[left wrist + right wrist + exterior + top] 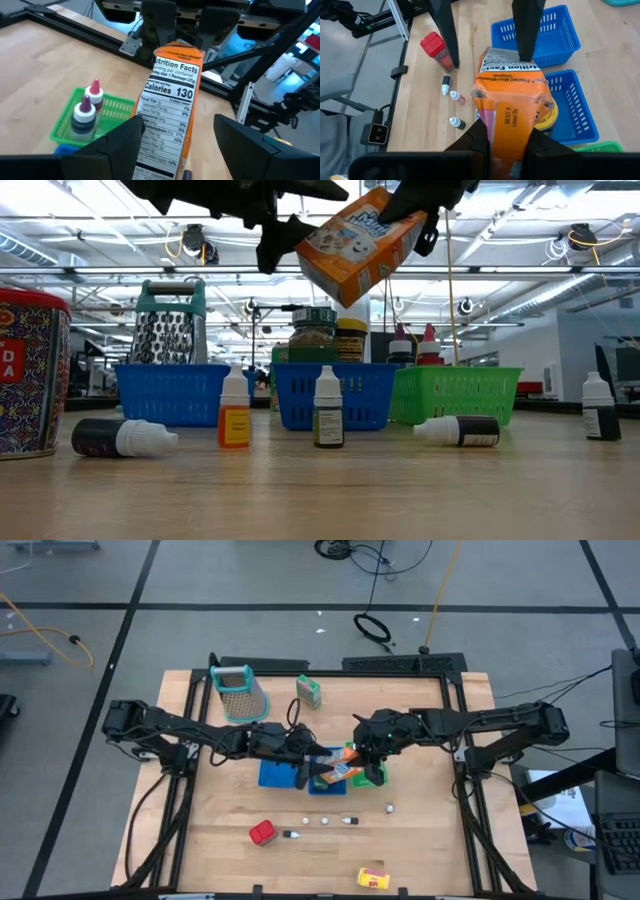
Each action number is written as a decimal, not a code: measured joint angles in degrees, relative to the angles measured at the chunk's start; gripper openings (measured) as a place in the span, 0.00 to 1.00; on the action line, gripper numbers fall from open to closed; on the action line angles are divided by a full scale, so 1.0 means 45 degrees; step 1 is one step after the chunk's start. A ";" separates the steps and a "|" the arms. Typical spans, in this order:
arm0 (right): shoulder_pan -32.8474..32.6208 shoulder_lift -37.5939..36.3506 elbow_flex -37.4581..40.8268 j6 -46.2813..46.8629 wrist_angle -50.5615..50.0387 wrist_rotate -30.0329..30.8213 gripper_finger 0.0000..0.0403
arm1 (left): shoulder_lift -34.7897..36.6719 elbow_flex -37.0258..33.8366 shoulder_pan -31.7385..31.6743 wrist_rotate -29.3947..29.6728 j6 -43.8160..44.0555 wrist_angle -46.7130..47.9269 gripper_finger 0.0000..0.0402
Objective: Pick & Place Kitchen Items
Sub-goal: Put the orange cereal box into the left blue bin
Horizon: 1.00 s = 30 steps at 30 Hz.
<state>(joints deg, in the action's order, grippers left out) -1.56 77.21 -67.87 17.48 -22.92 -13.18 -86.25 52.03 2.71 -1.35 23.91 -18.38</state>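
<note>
We see the packet (pixel 340 766) held above the baskets (pixel 278 774) at table centre. The grater (pixel 240 692) stands at 10 o'clock, the carton (pixel 309 691) at 12, the can (pixel 262 832) at 7, the box (pixel 373 879) at 5.

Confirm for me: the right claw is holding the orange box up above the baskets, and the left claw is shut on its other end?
Not quite. The right claw is shut on the orange box above the baskets, but the left claw is open. The left wrist view shows its fingers spread on either side of the box, with a clear gap on one side, not clamped on it.
</note>
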 joint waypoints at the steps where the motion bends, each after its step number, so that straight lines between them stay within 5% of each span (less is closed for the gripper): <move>1: 0.0000 0.0000 -0.0002 0.0011 -0.0007 -0.0015 0.09 | -0.0014 0.0000 -0.0013 0.0022 -0.0088 -0.0017 0.64; 13: -0.0146 0.0007 -0.0276 0.0160 0.0454 -0.0509 0.09 | -0.0031 0.0005 -0.0071 0.0272 -0.0643 0.0053 0.64; 22: -0.0073 0.0104 -0.0933 -0.0763 0.0458 -0.0536 0.09 | -0.0048 -0.0015 0.0051 -0.0884 -0.0780 -0.0719 0.62; 30: -0.0068 0.0354 -0.0963 -0.0705 0.0198 -0.0457 0.09 | -0.0065 -0.0049 0.0042 -0.0950 -0.1153 -0.0631 0.34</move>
<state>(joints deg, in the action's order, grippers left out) -1.87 78.80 -72.20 14.31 -22.03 -15.24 -86.54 51.81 2.90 -5.63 18.72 -21.22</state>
